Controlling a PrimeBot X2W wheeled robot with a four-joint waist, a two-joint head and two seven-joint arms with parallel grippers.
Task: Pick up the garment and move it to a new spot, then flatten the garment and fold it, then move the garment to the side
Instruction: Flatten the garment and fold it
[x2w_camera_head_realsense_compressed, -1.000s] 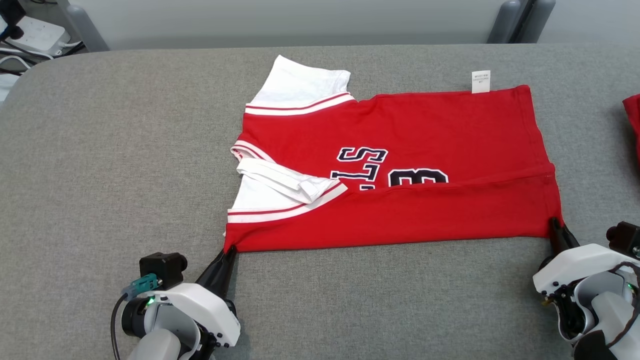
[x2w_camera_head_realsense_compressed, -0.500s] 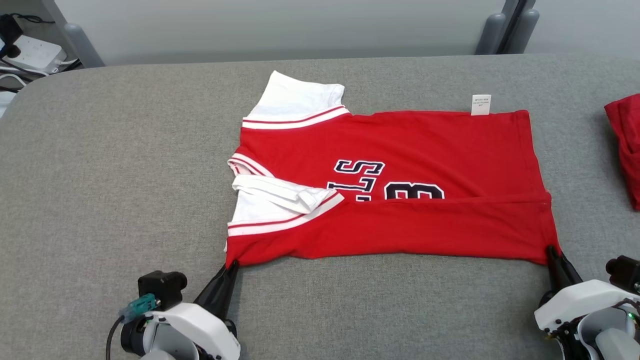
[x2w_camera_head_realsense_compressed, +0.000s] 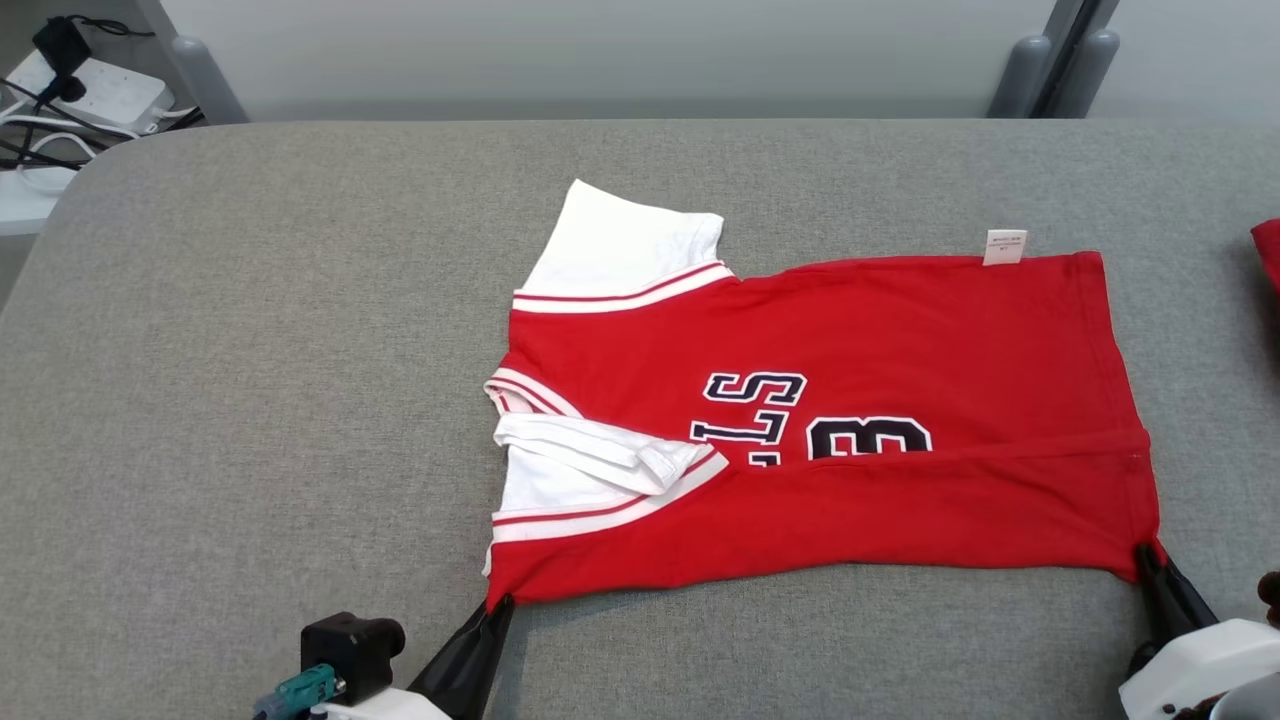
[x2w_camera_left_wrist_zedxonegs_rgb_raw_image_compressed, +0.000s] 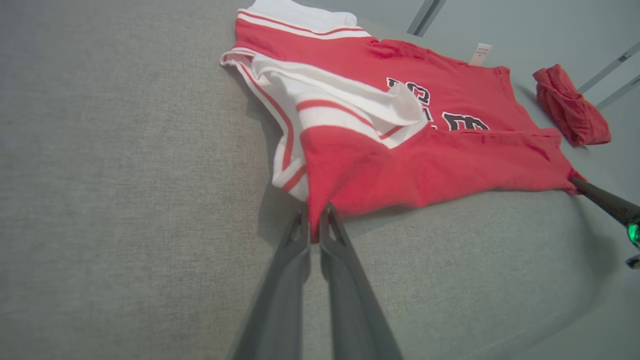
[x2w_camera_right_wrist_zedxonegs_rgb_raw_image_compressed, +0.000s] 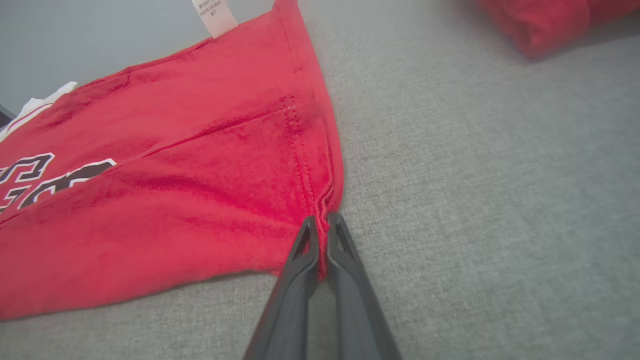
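Because the red jersey (x2w_camera_head_realsense_compressed: 850, 330), part-folded at centre-right of the head view on the grey table (x2w_camera_head_realsense_compressed: 250, 400), looks light and limp, corners suit best: left gripper (x2w_camera_left_wrist_zedxonegs_rgb_raw_image_compressed: 312, 222) and right gripper (x2w_camera_right_wrist_zedxonegs_rgb_raw_image_compressed: 322, 225) each pinch one.

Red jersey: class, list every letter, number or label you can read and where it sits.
"S", then probably "T": dark letters on the jersey, others under its fold.
Big digit: half covered, "3" or "8".
Print on the white tag: too small to read.
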